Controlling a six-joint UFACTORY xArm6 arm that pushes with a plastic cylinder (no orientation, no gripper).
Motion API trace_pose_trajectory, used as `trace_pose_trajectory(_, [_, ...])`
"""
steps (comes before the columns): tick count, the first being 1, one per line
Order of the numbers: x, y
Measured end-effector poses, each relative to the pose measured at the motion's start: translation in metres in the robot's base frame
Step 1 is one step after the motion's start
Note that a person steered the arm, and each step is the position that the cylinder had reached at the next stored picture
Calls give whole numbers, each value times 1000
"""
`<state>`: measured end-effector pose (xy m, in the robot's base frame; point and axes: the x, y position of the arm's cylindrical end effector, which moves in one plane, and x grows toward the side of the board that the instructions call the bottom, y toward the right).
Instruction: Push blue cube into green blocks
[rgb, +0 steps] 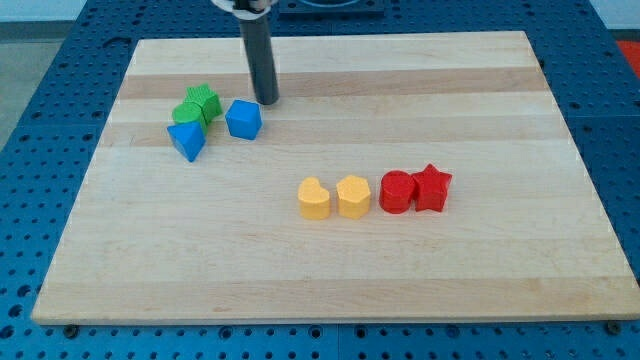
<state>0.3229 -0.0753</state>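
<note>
The blue cube (243, 119) sits on the wooden board toward the view's upper left. Two green blocks lie just left of it: a green star (205, 99) and a green rounded block (186, 112), touching each other. A small gap separates the cube from the green star. A blue triangular block (186, 141) rests against the lower side of the green rounded block. My tip (266, 102) stands just above and to the right of the blue cube, very close to its upper right corner.
In the board's (330, 260) middle stand a yellow heart-like block (314, 198), a yellow hexagonal block (353, 196), a red cylinder (397, 191) and a red star (432, 187) in a row. Blue perforated table surrounds the board.
</note>
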Motion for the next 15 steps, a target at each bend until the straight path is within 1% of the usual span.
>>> trace_pose_trajectory(1, [0, 38])
trace_pose_trajectory(2, [8, 60])
trace_pose_trajectory(3, [29, 63])
trace_pose_trajectory(6, [35, -1])
trace_pose_trajectory(8, [35, -28])
trace_pose_trajectory(9, [35, -31])
trace_pose_trajectory(10, [30, 26])
trace_pose_trajectory(11, [31, 117])
trace_pose_trajectory(12, [59, 201])
trace_pose_trajectory(13, [102, 254])
trace_pose_trajectory(14, [170, 262])
trace_pose_trajectory(15, [202, 248])
